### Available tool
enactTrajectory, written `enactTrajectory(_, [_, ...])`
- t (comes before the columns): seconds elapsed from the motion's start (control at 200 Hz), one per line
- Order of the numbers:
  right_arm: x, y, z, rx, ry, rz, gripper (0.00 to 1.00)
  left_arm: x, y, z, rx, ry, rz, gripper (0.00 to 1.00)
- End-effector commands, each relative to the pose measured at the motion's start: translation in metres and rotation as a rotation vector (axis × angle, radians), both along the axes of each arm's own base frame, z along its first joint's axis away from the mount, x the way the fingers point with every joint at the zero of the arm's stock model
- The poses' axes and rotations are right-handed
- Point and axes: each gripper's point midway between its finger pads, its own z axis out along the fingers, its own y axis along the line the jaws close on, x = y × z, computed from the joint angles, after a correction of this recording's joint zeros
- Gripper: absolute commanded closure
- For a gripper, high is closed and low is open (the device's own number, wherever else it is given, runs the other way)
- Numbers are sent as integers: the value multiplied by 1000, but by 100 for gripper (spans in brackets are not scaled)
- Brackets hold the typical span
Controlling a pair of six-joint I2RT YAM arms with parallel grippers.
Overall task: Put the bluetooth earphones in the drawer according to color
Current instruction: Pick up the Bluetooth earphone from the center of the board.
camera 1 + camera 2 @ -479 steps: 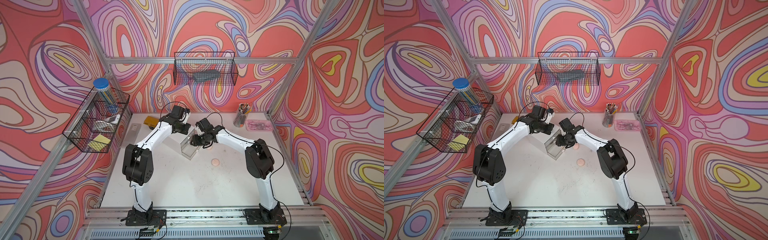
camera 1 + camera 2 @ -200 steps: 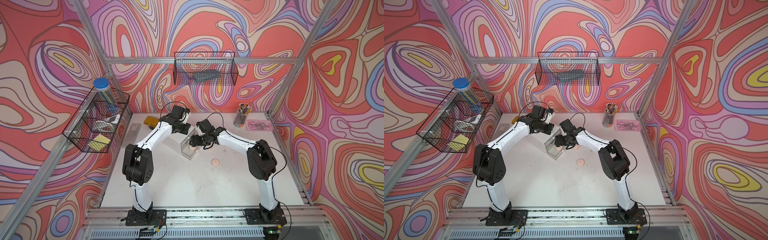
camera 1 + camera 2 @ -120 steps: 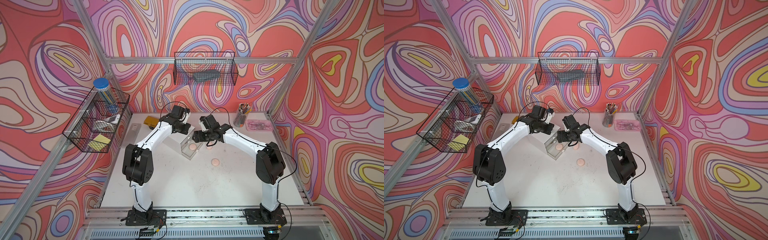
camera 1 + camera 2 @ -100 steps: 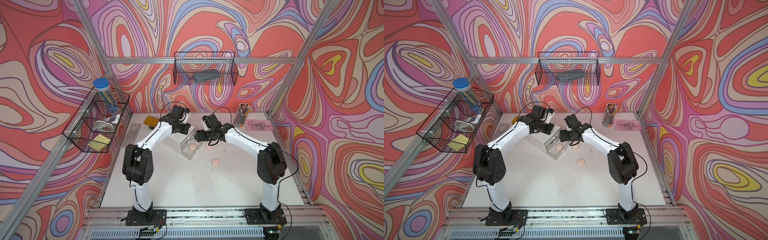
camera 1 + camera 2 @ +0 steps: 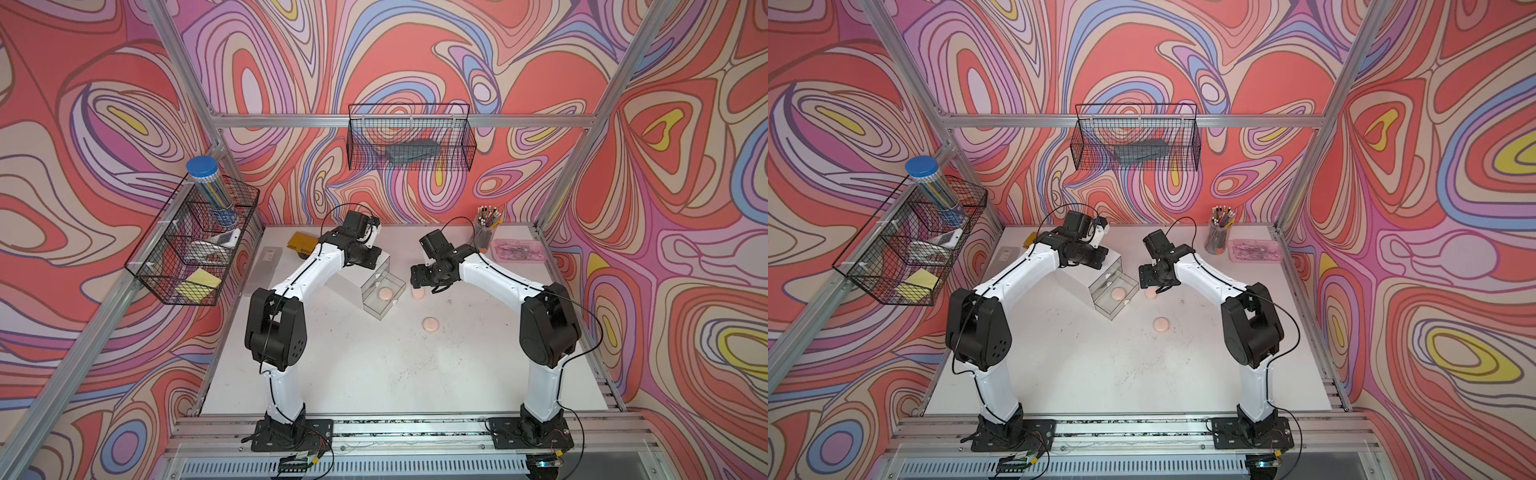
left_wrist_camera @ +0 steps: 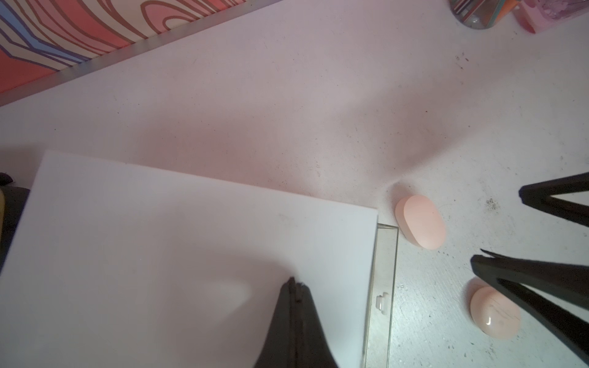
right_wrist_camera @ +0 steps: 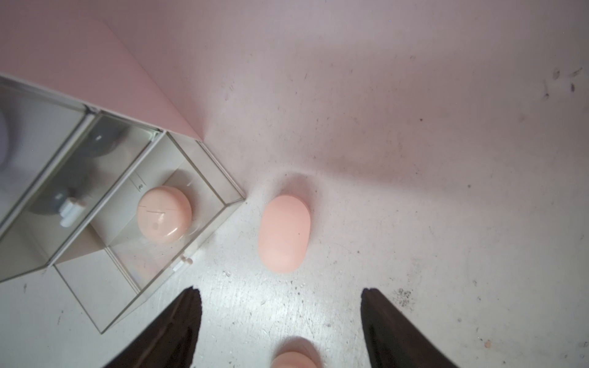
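Observation:
The drawer (image 5: 355,276) is a white cube cabinet, and its lowest clear tray (image 5: 380,307) is pulled out. One pale pink earphone case (image 5: 385,294) lies inside that tray. A second pink case (image 7: 284,234) lies on the table just beside the tray. My right gripper (image 7: 280,294) hovers open over it, apart from it. A third pink case (image 5: 431,324) lies nearer the front. My left gripper (image 6: 294,283) is shut and empty, with its tip on the cabinet's white top (image 6: 159,239). A dark shape (image 7: 92,143) shows through a closed drawer.
A pencil cup (image 5: 484,232) and a pink box (image 5: 519,251) stand at the back right. A frosted flat box (image 5: 268,266) and a yellow-brown item (image 5: 299,243) lie at the back left. Wire baskets (image 5: 409,143) hang on the walls.
My right gripper has drawn back, open, from over the pulled-out tray to above the pink case on the table. A pink case now lies uncovered in the tray. The left arm has not moved.

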Motion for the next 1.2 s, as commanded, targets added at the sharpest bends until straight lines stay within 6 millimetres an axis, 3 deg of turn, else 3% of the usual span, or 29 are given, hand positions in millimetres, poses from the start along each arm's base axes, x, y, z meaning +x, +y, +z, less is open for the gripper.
enactTrajectory(0.0, [-8, -6, -26, -54, 60, 12, 20, -109, 36, -130, 232, 569, -14, 100])
enactTrajectory(0.23, [-3, 1, -52, -61, 104, 23, 22, -109, 36, -130, 233, 570, -13, 100])
enactTrajectory(0.656, [13, 11, -69, -60, 110, 24, 22, -110, 37, -131, 234, 572, -13, 100])
enactTrajectory(1.192, [18, 6, -91, -115, 137, 6, 39, -110, 37, -131, 238, 573, -14, 100])
